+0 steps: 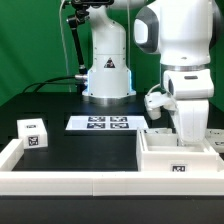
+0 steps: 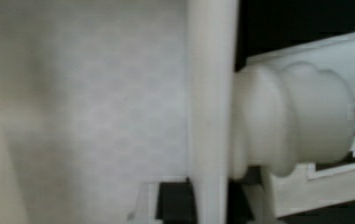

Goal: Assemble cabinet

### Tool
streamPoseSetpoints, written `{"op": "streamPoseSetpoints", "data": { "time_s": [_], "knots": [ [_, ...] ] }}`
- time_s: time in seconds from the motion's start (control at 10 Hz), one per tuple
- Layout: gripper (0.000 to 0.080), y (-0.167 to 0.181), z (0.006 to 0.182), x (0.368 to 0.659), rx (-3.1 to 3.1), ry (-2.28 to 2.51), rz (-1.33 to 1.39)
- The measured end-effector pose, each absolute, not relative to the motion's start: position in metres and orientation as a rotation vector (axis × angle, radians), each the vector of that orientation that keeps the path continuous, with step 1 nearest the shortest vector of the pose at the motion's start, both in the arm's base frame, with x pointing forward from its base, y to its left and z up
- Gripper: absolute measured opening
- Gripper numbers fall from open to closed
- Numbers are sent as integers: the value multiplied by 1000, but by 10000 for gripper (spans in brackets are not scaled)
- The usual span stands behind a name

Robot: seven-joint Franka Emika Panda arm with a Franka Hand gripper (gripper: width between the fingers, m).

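The cabinet (image 1: 160,160), a large white box frame with a tag on its front, lies at the exterior view's right, next to the front rail. My gripper (image 1: 186,136) reaches down into it, and its fingertips are hidden there. In the blurred wrist view a thin upright white wall of the cabinet (image 2: 209,90) runs between two dark fingertips (image 2: 174,200), so the gripper (image 2: 209,205) looks shut on that wall. A rounded white tagged part (image 2: 298,110) sits close beside the wall. A small white tagged drawer box (image 1: 33,133) stands at the exterior view's left.
The marker board (image 1: 102,123) lies flat on the black table in front of the robot base (image 1: 107,75). A low white border rail (image 1: 70,183) runs along the front and up the left side.
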State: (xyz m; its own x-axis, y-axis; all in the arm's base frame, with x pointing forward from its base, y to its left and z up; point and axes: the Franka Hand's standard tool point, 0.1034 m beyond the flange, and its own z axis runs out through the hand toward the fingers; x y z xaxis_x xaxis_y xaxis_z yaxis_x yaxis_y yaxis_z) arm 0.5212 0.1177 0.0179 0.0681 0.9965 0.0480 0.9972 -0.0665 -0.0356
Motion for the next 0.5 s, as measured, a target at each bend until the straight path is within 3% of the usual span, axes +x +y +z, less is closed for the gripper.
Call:
{"op": "streamPoseSetpoints", "data": {
  "time_s": [0.1, 0.2, 0.3, 0.4, 0.5],
  "knots": [
    [38, 118, 18, 521, -2252, -2105, -16],
    [105, 117, 18, 521, -2253, -2104, -16],
    [279, 117, 18, 521, -2253, -2104, -16],
    [279, 117, 18, 521, -2263, -2097, -23],
    [447, 117, 23, 517, -2302, -2067, -44]
  ]
}}
